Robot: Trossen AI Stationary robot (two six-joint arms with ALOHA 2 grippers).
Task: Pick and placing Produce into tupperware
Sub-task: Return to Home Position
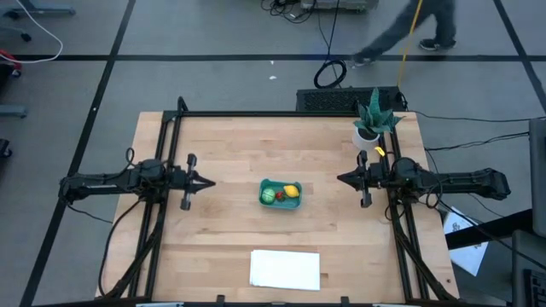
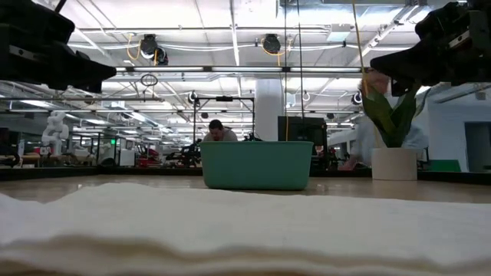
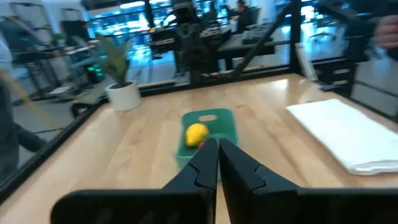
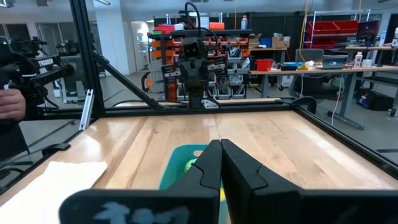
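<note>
Wooden surface (image 1: pixel 222 162), both arms stretched level in from its sides and raised off it. Left gripper (image 1: pixel 211 182) pressed together, pinching nothing, aimed at the middle. Right gripper (image 1: pixel 340 179) likewise closed tight and empty, facing it. White sheet (image 1: pixel 285 269) flat by one long edge. Plant (image 1: pixel 373 119) just beside the right arm. Tub (image 1: pixel 271 182) midway between the grippers, apart from both. Inside: lemon (image 1: pixel 291 191), green ball (image 1: pixel 268 196), red fruit (image 1: pixel 279 195) between them.

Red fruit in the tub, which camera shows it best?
High view: it looks straight down on the red fruit in the teal tub. Low view shows only the tub's wall; left wrist, a sliver by the lemon; right wrist, none.
</note>
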